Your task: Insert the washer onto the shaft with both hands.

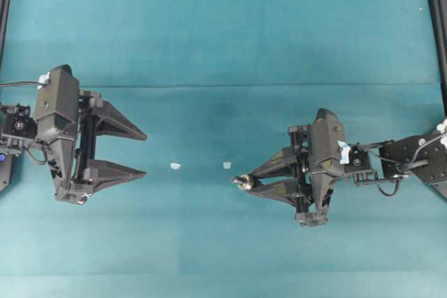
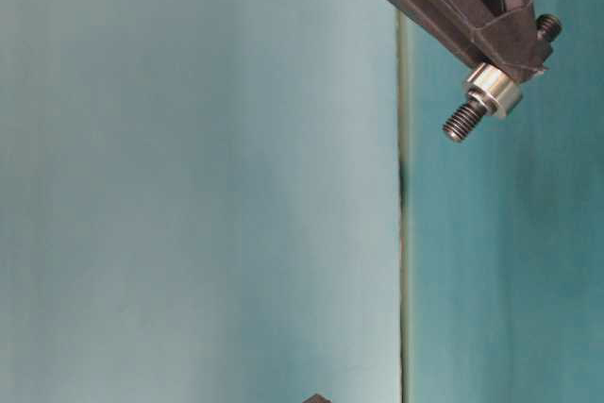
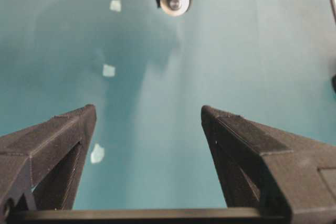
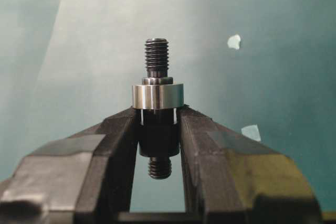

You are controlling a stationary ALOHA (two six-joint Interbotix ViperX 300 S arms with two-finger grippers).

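Observation:
My right gripper [image 4: 158, 121] is shut on the thick middle of the dark stepped shaft [image 4: 157, 61]. The silvery washer [image 4: 157, 96] sits around the shaft, resting against the fingertips, with the threaded end sticking out beyond it. From overhead the shaft and washer [image 1: 242, 182] point left at the tip of the right gripper [image 1: 249, 183], right of centre. The table-level view shows the washer [image 2: 494, 90] on the shaft [image 2: 464, 121]. My left gripper [image 1: 144, 153] stands open and holds nothing at the left, well apart from the shaft. Its wrist view looks along the table at the washer [image 3: 175, 1].
Two small white scraps [image 1: 175, 166] [image 1: 227, 165] lie on the teal cloth between the grippers. A fold line in the cloth runs across the table behind both arms. Dark frame rails stand at the far left and right edges.

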